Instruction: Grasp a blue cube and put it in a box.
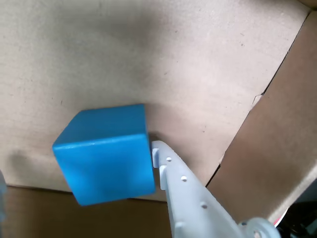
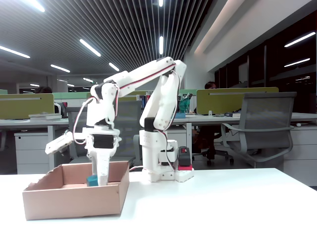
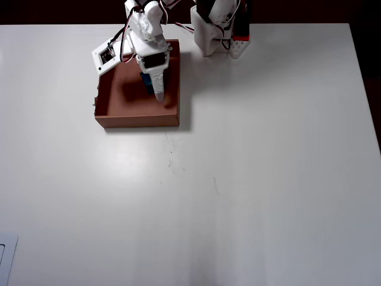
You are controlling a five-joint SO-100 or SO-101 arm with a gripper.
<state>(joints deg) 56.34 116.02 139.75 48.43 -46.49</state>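
Observation:
The blue cube (image 1: 106, 156) rests on the floor of the box (image 1: 198, 59), with its right face against my white fixed finger (image 1: 183, 193). My gripper (image 1: 79, 168) is open: the other jaw shows only as a grey sliver at the left edge, well clear of the cube. In the fixed view the gripper (image 2: 74, 166) reaches down into the box (image 2: 74, 201) with the wrist camera's mount sticking out to the left, and the cube (image 2: 92, 180) peeks out beside the lowered finger. From overhead, the cube (image 3: 146, 83) lies in the box (image 3: 137, 119) nearer its right wall, partly under the gripper (image 3: 128, 77).
The arm's base (image 3: 215, 30) stands on the white table (image 3: 250, 167) just right of the box. A box wall (image 1: 277, 148) rises close at the right in the wrist view. Office desks and a chair (image 2: 257, 129) stand behind the table.

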